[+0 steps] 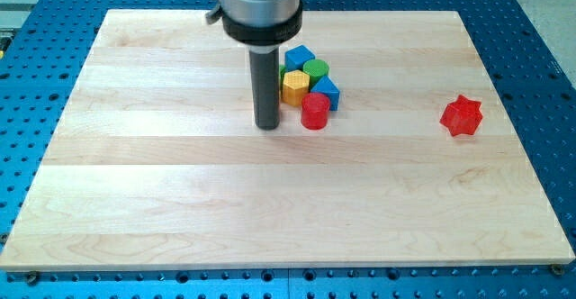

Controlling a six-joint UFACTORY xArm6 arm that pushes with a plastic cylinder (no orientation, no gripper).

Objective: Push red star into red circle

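The red star (462, 115) lies alone on the wooden board at the view's right. The red circle (315, 112), a short red cylinder, stands near the board's upper middle at the bottom of a tight cluster of blocks. My tip (267, 124) rests on the board just left of the red circle, a small gap between them. The red star is far to the right of both my tip and the red circle.
The cluster holds a yellow hexagon (295, 86), a green cylinder (315, 69), a blue block (299, 57) at its top and another blue block (328, 91) at its right. The wooden board (180, 200) sits on a blue perforated table.
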